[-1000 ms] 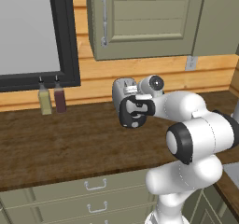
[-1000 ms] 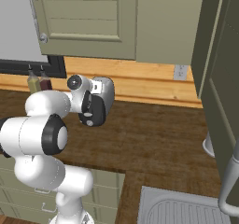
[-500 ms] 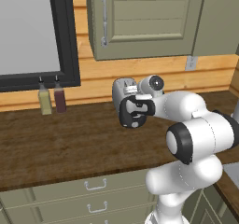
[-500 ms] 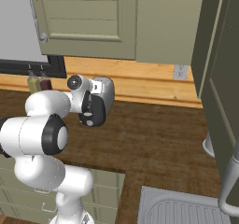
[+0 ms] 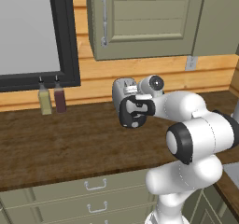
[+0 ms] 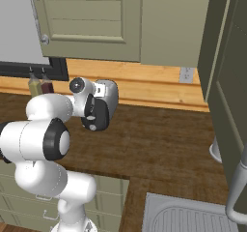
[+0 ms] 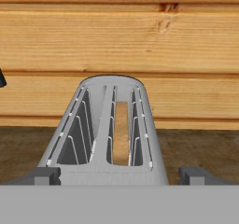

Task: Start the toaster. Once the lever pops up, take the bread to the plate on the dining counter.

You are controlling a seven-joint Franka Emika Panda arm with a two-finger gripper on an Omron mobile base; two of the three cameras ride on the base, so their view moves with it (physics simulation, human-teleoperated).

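The gripper (image 7: pixel 119 176) is spread wide, holding nothing; in the hand view its two dark fingertips (image 7: pixel 41 175) rise at the bottom, one to each side of the toaster's near end. The hand sits right at the toaster (image 7: pixel 108 139), above its near end and looking along the top.

The toaster's long axis runs straight away from the gripper toward the wooden wall (image 7: pixel 119 45), so both slots point away in line with the camera. The bread (image 7: pixel 121 132) is a tan strip standing on edge in the right-hand slot, sunk between the wire guides; the left slot looks empty. It lies ahead of the fingers and a little right of centre.

In the left base view the hand (image 5: pixel 136 112) partly covers the toaster's near end, with the silver body (image 5: pixel 122 88) showing behind it and the black end panel with its knob below. The right base view has the same layout: hand (image 6: pixel 95 114) in front, toaster body (image 6: pixel 108 94) just behind, standing on the dark wood counter (image 6: pixel 159 139) near the back wall.

The lever cannot be made out; the black end panel is partly hidden by the hand, so whether the tab is up or down cannot be told. Judged from the sunken bread and the hand holding still, the toaster is already started: the hand is waiting for the bread to pop up.

Two bottles (image 5: pixel 51 99) stand well off to the left by the wall. The plate cannot be seen.
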